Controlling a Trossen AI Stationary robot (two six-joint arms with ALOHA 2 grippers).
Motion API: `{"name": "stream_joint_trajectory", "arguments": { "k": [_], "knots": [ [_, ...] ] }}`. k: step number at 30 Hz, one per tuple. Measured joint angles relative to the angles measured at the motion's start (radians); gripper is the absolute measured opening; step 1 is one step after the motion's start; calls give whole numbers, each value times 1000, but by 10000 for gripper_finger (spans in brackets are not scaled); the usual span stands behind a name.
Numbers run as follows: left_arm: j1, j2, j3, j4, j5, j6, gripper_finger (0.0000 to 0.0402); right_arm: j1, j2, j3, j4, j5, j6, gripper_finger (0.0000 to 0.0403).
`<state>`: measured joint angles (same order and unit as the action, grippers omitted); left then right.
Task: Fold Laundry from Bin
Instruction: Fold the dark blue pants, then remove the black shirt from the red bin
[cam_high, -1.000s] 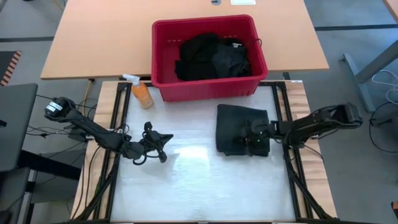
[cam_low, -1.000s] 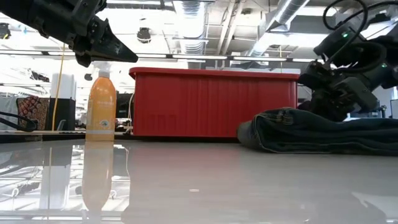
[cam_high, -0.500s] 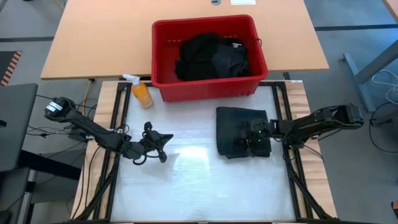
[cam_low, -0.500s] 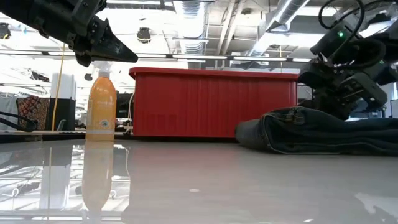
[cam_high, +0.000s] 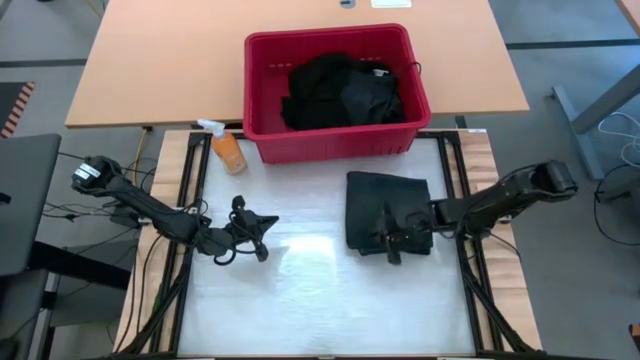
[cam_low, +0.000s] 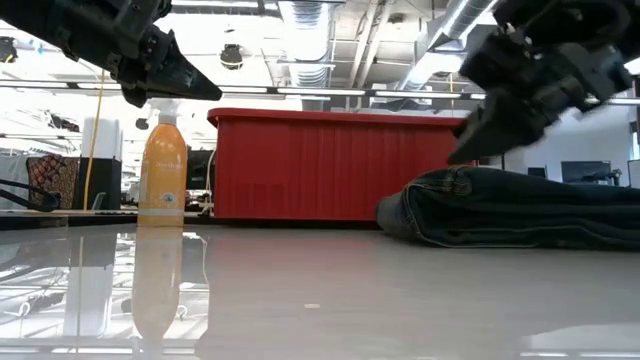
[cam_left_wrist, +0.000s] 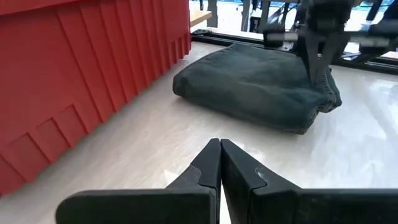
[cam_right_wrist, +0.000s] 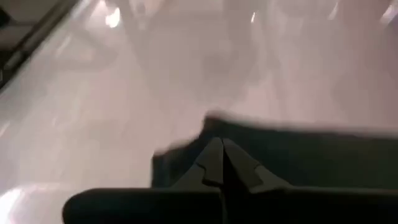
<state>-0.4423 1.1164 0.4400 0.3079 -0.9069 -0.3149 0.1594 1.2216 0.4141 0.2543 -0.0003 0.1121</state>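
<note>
Change: your right gripper (cam_high: 390, 243), closed and empty, has slid leftward across the folded garment (cam_high: 385, 205).
Left gripper (cam_high: 262, 222): closed, idle, frame left.
Meaning: fold pressed; bin (cam_high: 330, 145) laundry (cam_high: 340, 92) likely next.

The scene is evenly and brightly lit from ceiling lights (cam_low: 300, 40), seen in the low view; a soft glare patch is cast on the glossy table (cam_high: 310, 250), and the spray bottle (cam_low: 163, 170) is mirrored in it. The right wrist view is dim and heavily blurred.
</note>
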Motion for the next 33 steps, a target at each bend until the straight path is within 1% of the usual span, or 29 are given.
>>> {"name": "stream_joint_trajectory", "arguments": {
  "k": [6, 10, 12, 15, 16, 18, 20, 21, 23, 25, 27, 30, 32, 33],
  "knots": [
    [0, 0, 0, -4, 4, 39, 0, 60, 99, 0, 12, 39, 72, 17],
    [0, 0, 0, -4, 6, 62, 0, 69, 91, 37, -29, 52, 65, 17],
    [0, 0, 0, -3, 10, 74, 0, 59, 59, 96, -92, 52, 35, 18],
    [1, 6, 0, -2, 15, 93, 0, 21, 0, 229, -219, 53, -38, 22],
    [2, 10, 0, -3, 20, 98, 0, 4, -15, 284, -263, 62, -66, 24],
    [4, 20, 0, -5, 34, 105, 0, -37, -31, 406, -350, 121, -119, 28],
    [8, 32, 0, -1, 50, 106, 0, -98, -31, 541, -417, 201, -167, 29],
    [9, 38, 0, -5, 55, 111, 0, -147, -24, 614, -451, 230, -194, 29],
    [15, 45, 0, -4, 74, 113, 0, -265, 12, 749, -501, 237, -259, 27],
    [19, 47, 0, -5, 95, 119, 0, -406, 69, 862, -512, 202, -315, 25],
    [20, 47, 0, -3, 113, 132, 0, -555, 153, 961, -502, 137, -326, 24],
    [20, 47, 0, -4, 117, 150, 0, -749, 313, 1111, -494, 11, -270, 28],
    [20, 47, 0, -4, 117, 151, 0, -841, 433, 1210, -489, -58, -217, 39],
    [20, 47, 0, -4, 117, 154, 0, -876, 492, 1252, -500, -65, -198, 47]
  ]
}}
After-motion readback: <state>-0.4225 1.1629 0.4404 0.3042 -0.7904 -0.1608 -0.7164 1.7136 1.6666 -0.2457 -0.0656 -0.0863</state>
